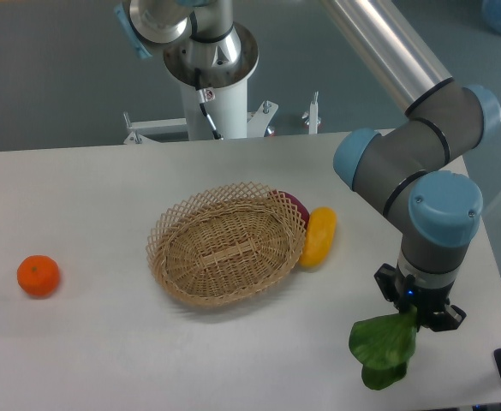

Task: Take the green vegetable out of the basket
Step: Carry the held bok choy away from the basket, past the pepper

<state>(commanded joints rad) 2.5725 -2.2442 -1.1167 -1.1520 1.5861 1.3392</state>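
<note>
The green vegetable (382,347), a bunch of broad dark green leaves, hangs from my gripper (418,317) at the front right of the table, well clear of the basket. The gripper is shut on its upper end; the stalk is hidden between the fingers. The basket (226,243), a shallow oval of tan wicker with a lattice rim, sits near the table's middle with nothing inside it.
A yellow oblong vegetable (318,236) and a dark red item (293,204) lie against the basket's right rim. An orange (38,276) rests at the far left. The arm's base column (209,77) stands behind the table. The table's right edge is close to the gripper.
</note>
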